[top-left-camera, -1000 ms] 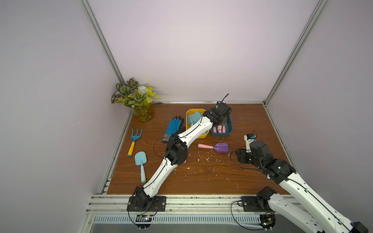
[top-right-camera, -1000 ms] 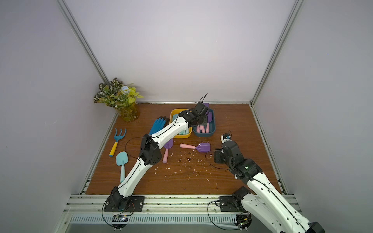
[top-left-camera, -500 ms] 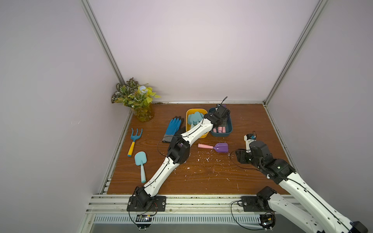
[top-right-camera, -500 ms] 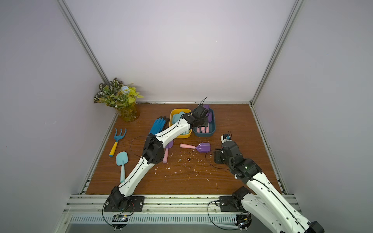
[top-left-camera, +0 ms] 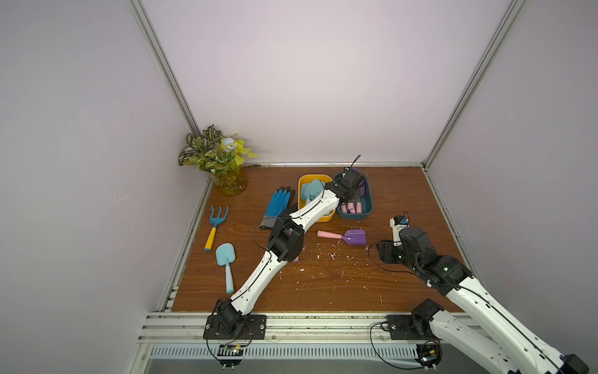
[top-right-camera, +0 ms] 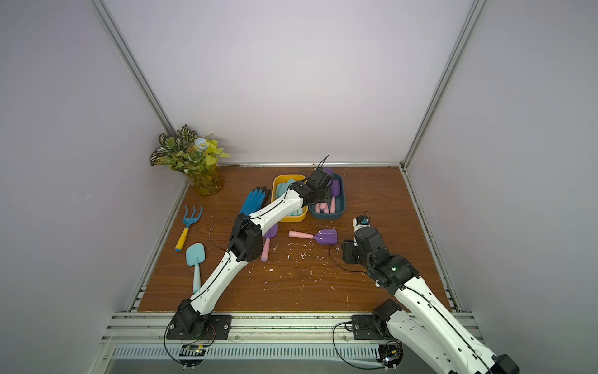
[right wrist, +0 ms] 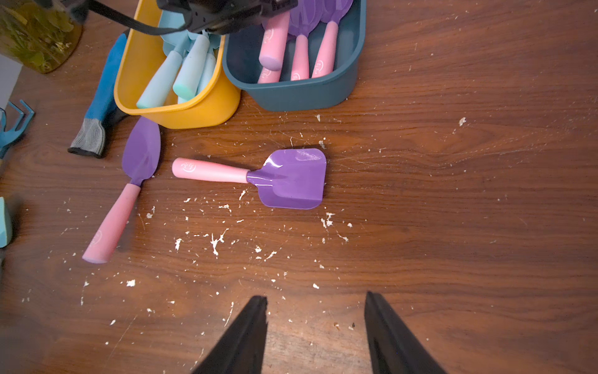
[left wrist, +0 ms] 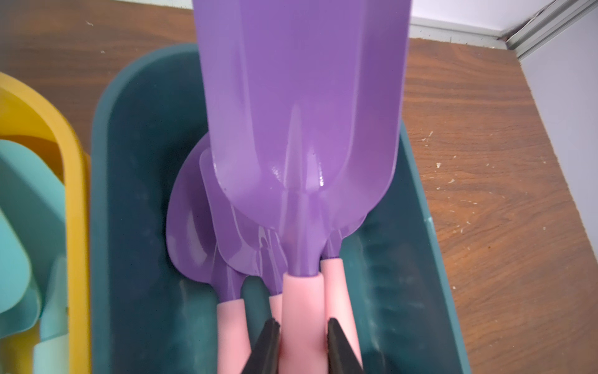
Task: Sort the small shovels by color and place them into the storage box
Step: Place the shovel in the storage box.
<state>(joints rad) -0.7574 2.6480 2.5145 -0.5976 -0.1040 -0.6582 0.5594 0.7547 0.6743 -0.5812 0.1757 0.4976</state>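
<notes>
Your left claw (left wrist: 303, 325) pinched a purple shovel (left wrist: 301, 113), blade past the teal box (left wrist: 129, 226)'s far rim; dropped there, it might've tipped out.

Robot test cell, not a lived-in room.
You're looking at a closed booth: plain pale walls (top-left-camera: 291, 81) framed by aluminium posts (top-left-camera: 172, 81), a wood-grain board (top-left-camera: 404, 200) as the work surface, and a slotted rail (top-left-camera: 323, 327) along the front with both arm bases (top-left-camera: 226, 325) bolted to it and the cabling exposed. The contents read as set-out props: a plant (top-left-camera: 220, 158) in a jar in the corner, toy shovels (right wrist: 291, 178), and two plastic bins (right wrist: 181, 113). White flecks (right wrist: 216, 241) are scattered on the board.
</notes>
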